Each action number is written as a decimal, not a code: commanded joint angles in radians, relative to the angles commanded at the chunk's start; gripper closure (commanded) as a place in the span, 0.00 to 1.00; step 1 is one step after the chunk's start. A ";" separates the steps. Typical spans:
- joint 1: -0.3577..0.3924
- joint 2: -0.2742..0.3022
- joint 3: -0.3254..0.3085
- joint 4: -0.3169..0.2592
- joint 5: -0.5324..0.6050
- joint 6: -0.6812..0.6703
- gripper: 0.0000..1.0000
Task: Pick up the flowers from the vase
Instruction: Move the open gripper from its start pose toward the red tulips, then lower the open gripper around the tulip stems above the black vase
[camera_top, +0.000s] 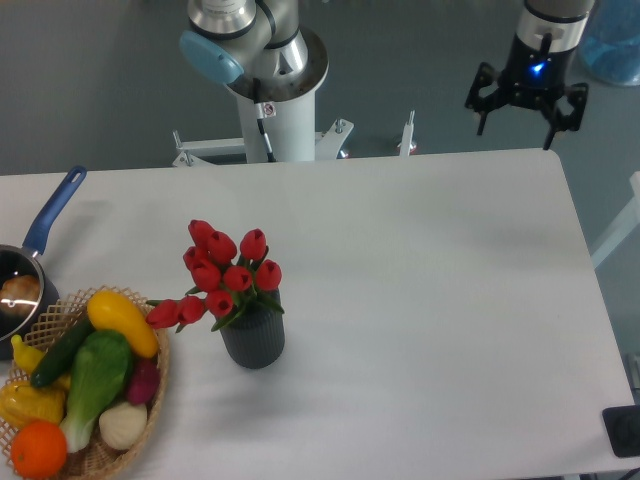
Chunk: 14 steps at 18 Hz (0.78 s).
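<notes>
The flowers (224, 274), a bunch of red tulip buds with green leaves, stand in the small dark grey ribbed vase (253, 340) on the white table, left of centre. Two buds droop out to the left toward the basket. My gripper (527, 122) hangs open and empty at the far right, above the table's back edge, well away from the vase. Its black fingers (483, 112) point down and are spread apart, with a blue light on the wrist above them.
A wicker basket (150, 400) with vegetables and fruit sits at the front left, close to the vase. A blue-handled saucepan (35, 262) lies at the left edge. The arm's base column (275, 100) stands behind the table. A dark object (622, 432) sits at the front right corner.
</notes>
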 joint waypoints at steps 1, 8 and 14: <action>-0.003 0.023 -0.027 -0.014 -0.054 0.006 0.00; -0.161 0.100 -0.163 -0.019 -0.259 0.006 0.00; -0.245 0.088 -0.209 -0.017 -0.491 0.009 0.00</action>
